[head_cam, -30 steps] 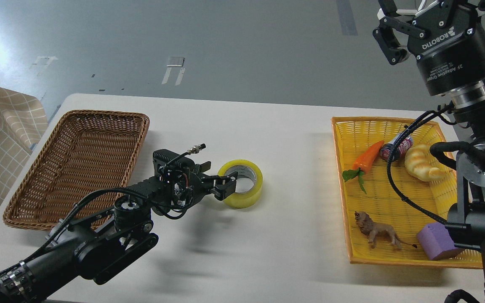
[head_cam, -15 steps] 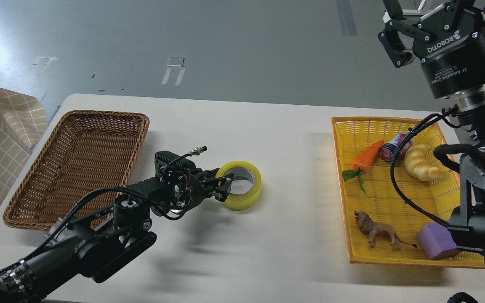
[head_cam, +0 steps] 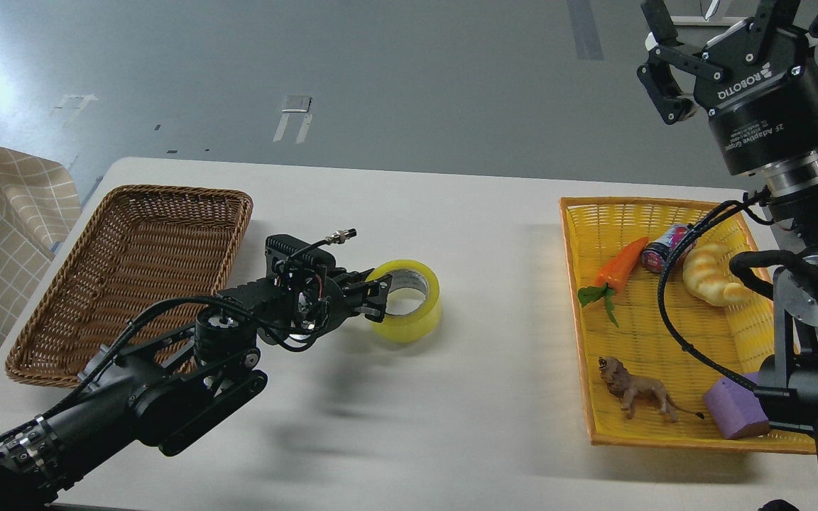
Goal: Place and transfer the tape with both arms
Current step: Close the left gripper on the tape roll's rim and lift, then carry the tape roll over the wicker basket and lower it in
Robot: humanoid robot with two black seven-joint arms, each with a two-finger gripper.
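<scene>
The left gripper [head_cam: 378, 297], clamped on the translucent yellow packing-tape roll [head_cam: 409, 300] by its near wall only (right gripper [head_cam: 700, 32] spread, empty), may let it pivot loose.

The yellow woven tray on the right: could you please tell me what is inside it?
Inside the yellow woven tray lie an orange toy carrot, a small purple-labelled can, a yellowish croissant toy, a brown lion figurine and a purple foam block. The right arm covers the tray's near right corner.
</scene>
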